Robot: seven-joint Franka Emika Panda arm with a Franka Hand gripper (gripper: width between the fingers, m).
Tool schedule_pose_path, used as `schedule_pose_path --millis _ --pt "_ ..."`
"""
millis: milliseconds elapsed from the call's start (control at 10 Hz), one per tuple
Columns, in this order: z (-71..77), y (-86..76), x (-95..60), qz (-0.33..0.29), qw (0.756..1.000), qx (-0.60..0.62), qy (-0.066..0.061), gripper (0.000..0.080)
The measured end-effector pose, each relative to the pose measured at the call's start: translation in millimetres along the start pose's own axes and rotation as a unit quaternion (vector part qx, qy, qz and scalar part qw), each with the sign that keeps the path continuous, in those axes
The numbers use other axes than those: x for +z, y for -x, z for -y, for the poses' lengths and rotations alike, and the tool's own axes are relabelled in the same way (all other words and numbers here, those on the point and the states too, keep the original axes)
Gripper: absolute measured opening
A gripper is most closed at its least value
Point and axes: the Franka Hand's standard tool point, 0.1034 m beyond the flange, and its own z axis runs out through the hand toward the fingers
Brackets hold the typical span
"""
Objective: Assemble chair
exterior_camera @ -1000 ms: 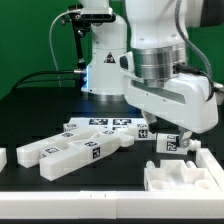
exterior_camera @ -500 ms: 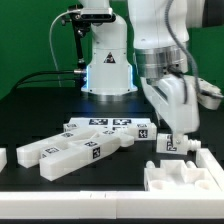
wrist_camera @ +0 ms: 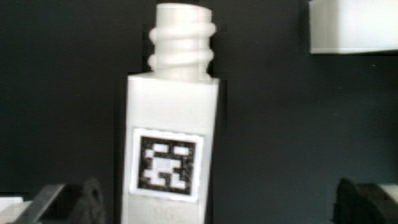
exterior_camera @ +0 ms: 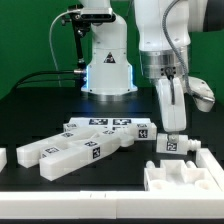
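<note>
Since no two pieces are seen joined, the chair is judged to be at an early stage, with nearly all of the assembly left. The gripper (exterior_camera: 172,128) is held with its jaws spread wide and nothing between them gripped; it hangs just above a tagged leg (exterior_camera: 169,144) toward the exterior view's right. In the wrist view this leg (wrist_camera: 175,130) is seen lengthwise between the open fingers (wrist_camera: 75,203), its screw end (wrist_camera: 187,45) bare and threaded into nothing. A loose heap of bars (exterior_camera: 70,152) is left on the dark surface (exterior_camera: 40,115) at the middle and left, untouched. A notched slab (exterior_camera: 185,178) lies at the near right, and another piece (exterior_camera: 3,157) is cut off at the left edge. A grasp on the leg is judged to be the step in hand; it is not yet made.
</note>
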Motion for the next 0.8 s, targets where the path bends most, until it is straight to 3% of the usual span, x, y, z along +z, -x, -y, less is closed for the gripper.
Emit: schedule_pose_path --millis 200,400,500,600,700,800 --pt "-11.6 2.8 18.8 -0.011 1.000 0.007 -0.004 0.0649" --pt "-15.1 1.2 32.6 -0.017 0.999 0.021 -0.019 0.0649" --pt "-16.4 4.1 35.3 -0.017 1.000 0.016 -0.015 0.0649" --pt "-16.3 3.7 35.2 -0.017 1.000 0.014 -0.016 0.0524" --pt "-16.4 3.6 35.4 -0.017 1.000 0.014 -0.015 0.0524" --pt "-16.5 3.7 35.5 -0.017 1.000 0.014 -0.015 0.0386"
